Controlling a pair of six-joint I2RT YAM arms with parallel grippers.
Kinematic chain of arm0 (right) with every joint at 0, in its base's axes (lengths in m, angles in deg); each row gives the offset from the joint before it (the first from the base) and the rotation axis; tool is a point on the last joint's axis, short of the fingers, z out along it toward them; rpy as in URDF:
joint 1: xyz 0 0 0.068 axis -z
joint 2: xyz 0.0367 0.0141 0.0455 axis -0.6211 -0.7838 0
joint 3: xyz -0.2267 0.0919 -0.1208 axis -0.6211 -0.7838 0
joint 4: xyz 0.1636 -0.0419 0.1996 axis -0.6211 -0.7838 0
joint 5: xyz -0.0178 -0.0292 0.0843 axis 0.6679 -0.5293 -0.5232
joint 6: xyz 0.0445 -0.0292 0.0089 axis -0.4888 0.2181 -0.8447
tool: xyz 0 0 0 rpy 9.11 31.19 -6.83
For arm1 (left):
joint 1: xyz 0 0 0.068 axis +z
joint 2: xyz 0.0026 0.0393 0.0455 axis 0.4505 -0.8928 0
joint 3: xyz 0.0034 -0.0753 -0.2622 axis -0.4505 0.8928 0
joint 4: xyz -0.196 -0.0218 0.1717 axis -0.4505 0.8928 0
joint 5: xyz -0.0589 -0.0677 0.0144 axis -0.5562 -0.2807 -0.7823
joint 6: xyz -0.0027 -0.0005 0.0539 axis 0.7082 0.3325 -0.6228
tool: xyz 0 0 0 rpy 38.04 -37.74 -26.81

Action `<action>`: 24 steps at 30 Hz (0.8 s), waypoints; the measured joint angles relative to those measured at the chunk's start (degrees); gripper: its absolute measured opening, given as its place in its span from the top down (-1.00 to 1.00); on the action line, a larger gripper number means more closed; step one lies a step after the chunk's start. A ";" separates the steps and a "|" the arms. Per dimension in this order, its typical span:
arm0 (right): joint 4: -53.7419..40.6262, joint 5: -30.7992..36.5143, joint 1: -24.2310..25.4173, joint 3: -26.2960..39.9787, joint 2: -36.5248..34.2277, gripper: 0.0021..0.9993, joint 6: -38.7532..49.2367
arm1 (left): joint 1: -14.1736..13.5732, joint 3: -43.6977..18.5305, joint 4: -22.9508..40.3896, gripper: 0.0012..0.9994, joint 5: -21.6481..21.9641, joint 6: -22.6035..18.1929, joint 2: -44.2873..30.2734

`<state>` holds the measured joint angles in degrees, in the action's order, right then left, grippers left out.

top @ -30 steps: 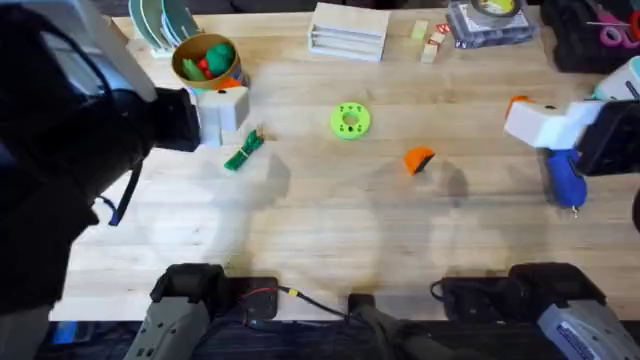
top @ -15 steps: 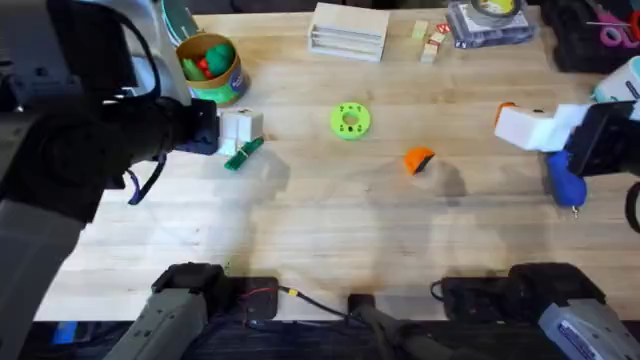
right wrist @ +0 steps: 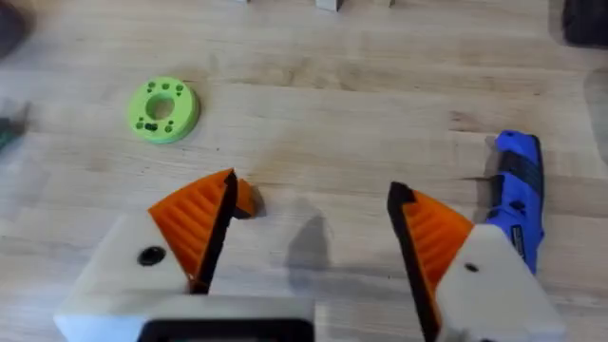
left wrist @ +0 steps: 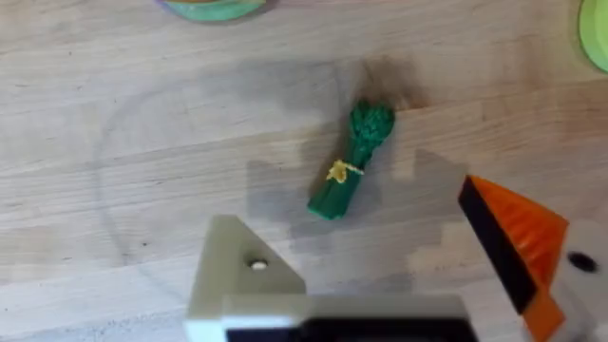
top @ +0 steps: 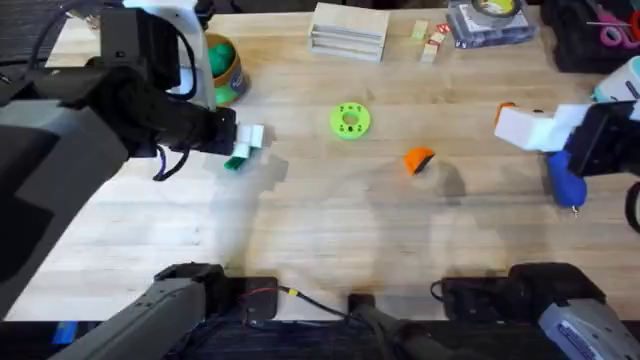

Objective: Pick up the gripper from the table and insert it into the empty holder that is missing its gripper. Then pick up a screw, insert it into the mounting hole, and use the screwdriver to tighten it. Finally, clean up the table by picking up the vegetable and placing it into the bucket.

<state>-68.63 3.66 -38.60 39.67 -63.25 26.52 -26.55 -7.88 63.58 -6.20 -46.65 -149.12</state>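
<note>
1. Bench (top: 330, 220): pale wood, matt, with visible grain and plank seams
2. Vegetable (left wrist: 348, 163): green, matt, ridged like moulded plastic, with a yellow band
3. Holder (left wrist: 237, 275): smooth off-white plastic, a small empty screw hole in it
4. Right gripper (right wrist: 309, 237): ribbed orange pads on smooth white plastic mounts
5. Screwdriver (right wrist: 515, 195): blue plastic, slightly glossy
6. Green disc (right wrist: 162, 109): bright matt plastic

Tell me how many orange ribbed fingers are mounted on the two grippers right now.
3: two on the right gripper, and one on the left gripper, whose other white holder is bare. The loose orange gripper lies on the table.
</note>
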 joint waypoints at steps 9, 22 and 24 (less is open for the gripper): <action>-0.02 0.00 0.00 0.00 0.02 -0.99 0.00 | 0.00 0.00 -0.27 0.98 -1.14 -0.20 -2.45; -0.05 0.01 0.00 0.00 0.02 -0.98 0.00 | 0.00 -0.01 1.26 -0.68 -4.54 -0.20 7.70; -0.04 0.00 0.00 0.00 0.02 -0.98 0.00 | 0.00 -0.17 2.11 -0.26 -4.69 -0.15 11.09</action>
<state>-68.68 3.66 -38.60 39.67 -63.23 26.52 -26.55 -8.05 65.70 -10.89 -46.80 -138.04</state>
